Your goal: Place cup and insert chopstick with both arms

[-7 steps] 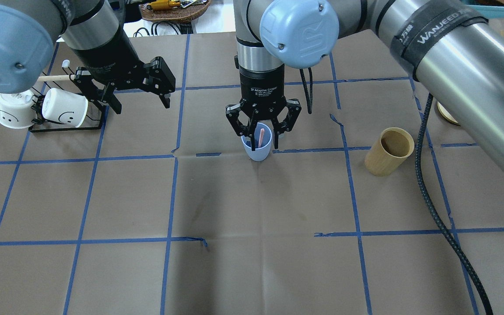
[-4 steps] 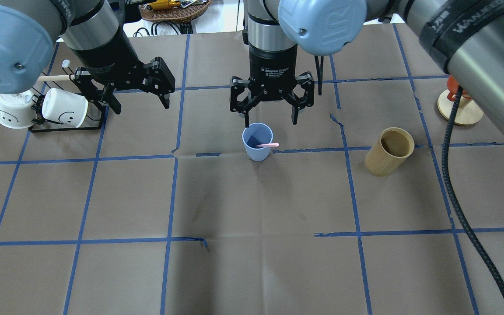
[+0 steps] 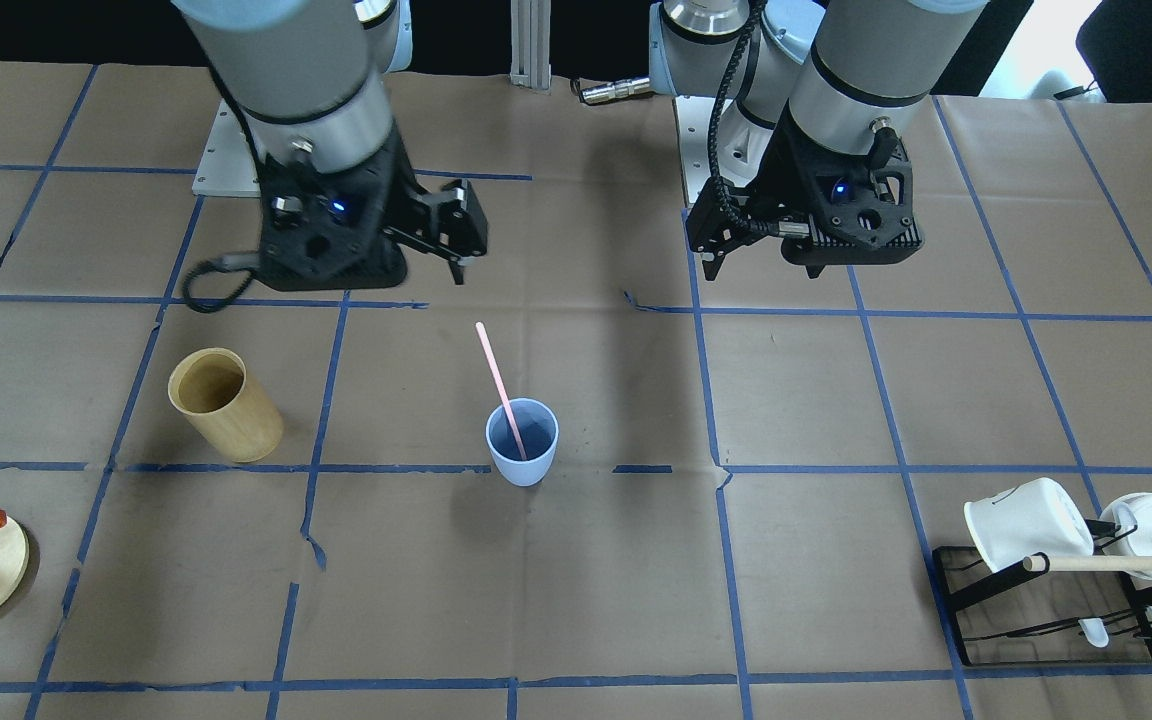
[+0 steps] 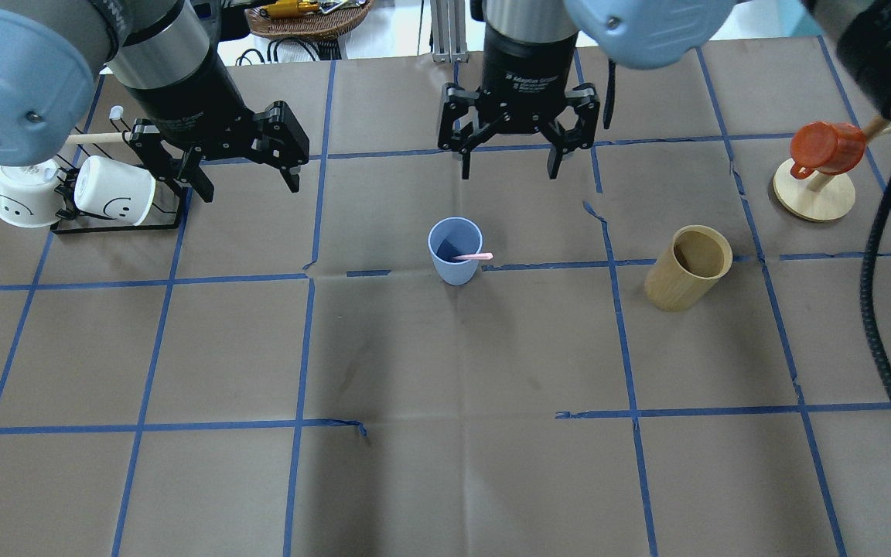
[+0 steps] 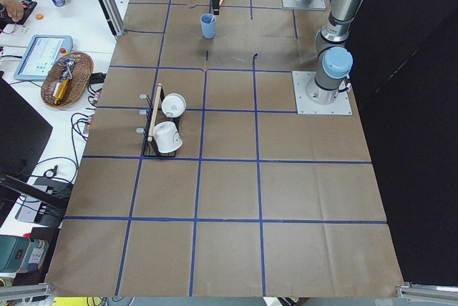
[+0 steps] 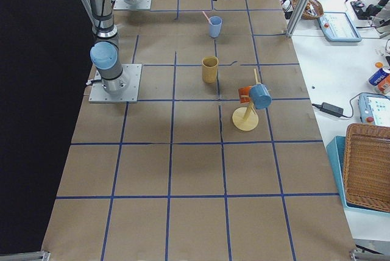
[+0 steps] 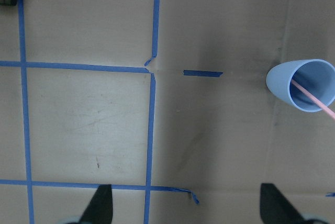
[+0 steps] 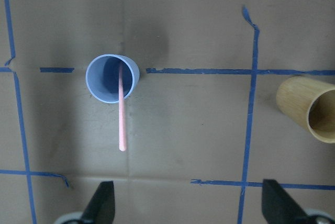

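The cup (image 4: pixel 446 268) stands upright near the middle of the worktop (image 4: pixel 445 472), just beside a blue tape line (image 4: pixel 368 273) of the grid that covers the brown paper. The chopstick (image 4: pixel 476 256) sits inside it with its lower end down in the cup and its shaft tilted against the rim. The upper end sticks out well above the cup on the side of the robot's right. Nothing grips either of them. The right pincer (image 4: pixel 509 172) hangs raised above the worktop and apart from the cup, its jaws spread wide and empty; its wrist camera looks down on cup and chopstick together. The left pincer (image 4: pixel 250 188) is off to the robot's left, also spread wide and holding nothing. Well below it is a black wire rack (image 4: pixel 117 225) carrying two white mugs (image 4: pixel 114 191) with drawn smiles and a pale wooden rod (image 4: pixel 93 138). On the robot's right, well apart from the cup, stands a tan wooden cylinder (image 4: pixel 687 268). Farther out is an orange-red cup (image 4: pixel 824 145) hung on a round wooden stand (image 4: pixel 813 199).
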You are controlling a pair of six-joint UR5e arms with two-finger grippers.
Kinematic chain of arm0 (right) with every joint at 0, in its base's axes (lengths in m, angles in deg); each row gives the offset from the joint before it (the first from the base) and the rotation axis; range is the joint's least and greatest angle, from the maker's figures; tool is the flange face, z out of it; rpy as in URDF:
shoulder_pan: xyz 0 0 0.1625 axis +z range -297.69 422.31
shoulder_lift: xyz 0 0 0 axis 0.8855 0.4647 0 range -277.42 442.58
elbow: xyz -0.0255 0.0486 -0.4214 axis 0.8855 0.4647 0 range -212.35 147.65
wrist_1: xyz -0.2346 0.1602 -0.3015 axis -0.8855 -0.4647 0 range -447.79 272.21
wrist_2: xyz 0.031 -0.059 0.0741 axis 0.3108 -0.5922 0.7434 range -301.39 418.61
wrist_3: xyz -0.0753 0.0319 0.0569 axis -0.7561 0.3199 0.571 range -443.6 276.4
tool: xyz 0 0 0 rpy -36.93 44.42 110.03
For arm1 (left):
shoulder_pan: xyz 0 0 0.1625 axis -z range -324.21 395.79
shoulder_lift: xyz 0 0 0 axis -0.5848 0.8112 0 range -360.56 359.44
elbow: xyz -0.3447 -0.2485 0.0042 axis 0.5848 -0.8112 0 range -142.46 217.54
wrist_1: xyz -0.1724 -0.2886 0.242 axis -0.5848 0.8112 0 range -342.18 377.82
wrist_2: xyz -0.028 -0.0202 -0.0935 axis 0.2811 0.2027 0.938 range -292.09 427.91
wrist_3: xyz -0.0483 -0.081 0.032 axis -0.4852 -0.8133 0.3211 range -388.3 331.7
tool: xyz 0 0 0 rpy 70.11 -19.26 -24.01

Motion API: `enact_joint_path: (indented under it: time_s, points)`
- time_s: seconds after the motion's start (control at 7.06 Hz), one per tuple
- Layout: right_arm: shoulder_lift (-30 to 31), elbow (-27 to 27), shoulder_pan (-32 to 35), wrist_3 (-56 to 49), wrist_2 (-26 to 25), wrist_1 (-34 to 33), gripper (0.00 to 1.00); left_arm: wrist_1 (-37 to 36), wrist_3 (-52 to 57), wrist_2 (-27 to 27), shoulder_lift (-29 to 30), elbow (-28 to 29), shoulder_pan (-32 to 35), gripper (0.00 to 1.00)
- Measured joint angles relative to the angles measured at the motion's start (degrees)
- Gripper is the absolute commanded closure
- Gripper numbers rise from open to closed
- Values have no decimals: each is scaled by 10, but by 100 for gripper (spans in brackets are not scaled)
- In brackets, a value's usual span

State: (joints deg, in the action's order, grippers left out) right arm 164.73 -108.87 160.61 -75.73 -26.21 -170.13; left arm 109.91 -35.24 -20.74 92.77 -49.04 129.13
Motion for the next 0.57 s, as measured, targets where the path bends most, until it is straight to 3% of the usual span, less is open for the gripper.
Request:
enact_joint_path:
  time_s: [0.57]
  points:
    - [102, -139, -69, -11, -25, -65, 0, -1, 0, 1, 1, 0, 0, 0]
